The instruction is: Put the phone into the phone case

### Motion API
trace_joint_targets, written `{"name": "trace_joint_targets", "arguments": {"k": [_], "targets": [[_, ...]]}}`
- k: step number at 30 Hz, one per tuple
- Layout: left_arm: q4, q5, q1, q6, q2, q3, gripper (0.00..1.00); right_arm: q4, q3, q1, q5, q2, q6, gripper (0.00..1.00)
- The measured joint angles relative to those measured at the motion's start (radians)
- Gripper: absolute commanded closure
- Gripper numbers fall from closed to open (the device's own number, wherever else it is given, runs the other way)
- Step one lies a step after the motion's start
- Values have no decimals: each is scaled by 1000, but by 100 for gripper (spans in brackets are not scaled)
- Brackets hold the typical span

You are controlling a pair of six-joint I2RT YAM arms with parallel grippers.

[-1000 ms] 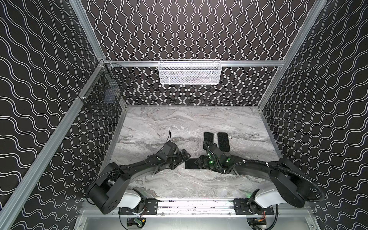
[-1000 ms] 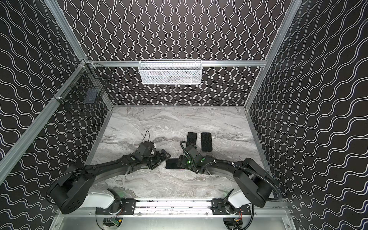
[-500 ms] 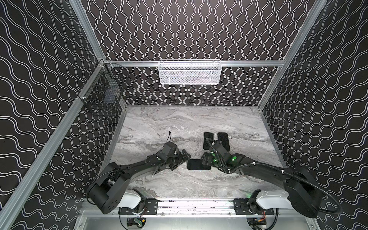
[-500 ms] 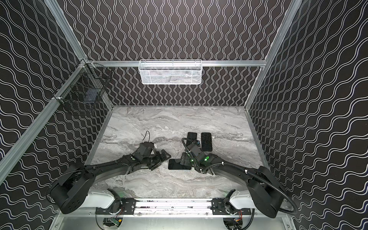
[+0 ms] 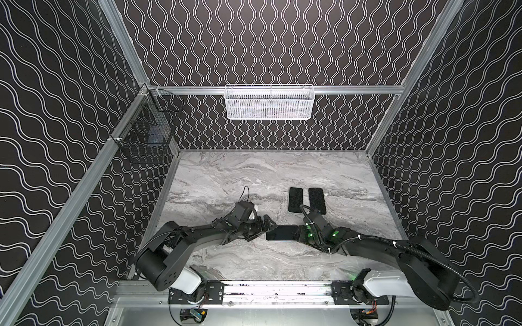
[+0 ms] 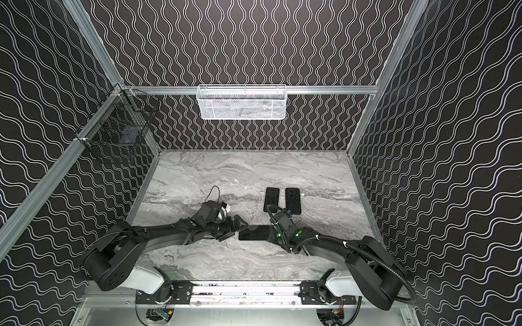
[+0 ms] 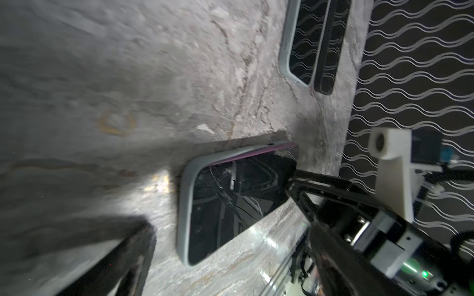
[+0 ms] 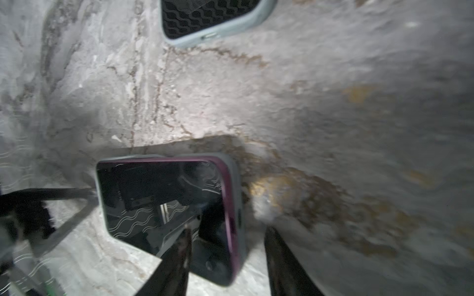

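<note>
A black phone (image 5: 281, 232) with a purple edge lies screen up in a grey-blue phone case (image 7: 183, 205) on the marble table, between both grippers. Its purple edge (image 8: 230, 205) stands a little above the case rim (image 8: 239, 194) at the right end and along one long side. My right gripper (image 5: 300, 234) straddles that end, open: one finger (image 8: 179, 256) is over the screen, and the other (image 8: 282, 256) is beyond the case with a gap. My left gripper (image 5: 267, 225) is wide open at the case's left end and holds nothing.
Two more dark phones (image 5: 317, 201) lie side by side behind the right gripper (image 5: 295, 199), one in a grey-blue case (image 8: 213, 25). A white mesh basket (image 5: 268, 101) hangs on the back wall. A black wire basket (image 5: 147, 132) hangs on the left wall.
The right gripper's jaws have narrowed around the phone's right end. The phone and case have slid a little to the right. The left arm has moved a little to the right.
</note>
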Motion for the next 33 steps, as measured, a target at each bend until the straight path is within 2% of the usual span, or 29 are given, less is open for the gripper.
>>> {"name": "trace_joint_targets", "arguments": {"k": [5, 12, 21, 33], "targets": [[39, 37, 0, 17, 16, -5, 2, 50, 4, -3, -29, 30, 0, 60], [69, 36, 3, 21, 16, -16, 2, 83, 0, -5, -18, 56, 1, 68], [160, -27, 6, -15, -15, -89, 20, 232, -43, -7, -12, 91, 23, 68], [348, -67, 7, -84, -67, -195, 22, 356, -89, -8, -6, 105, 48, 68]]}}
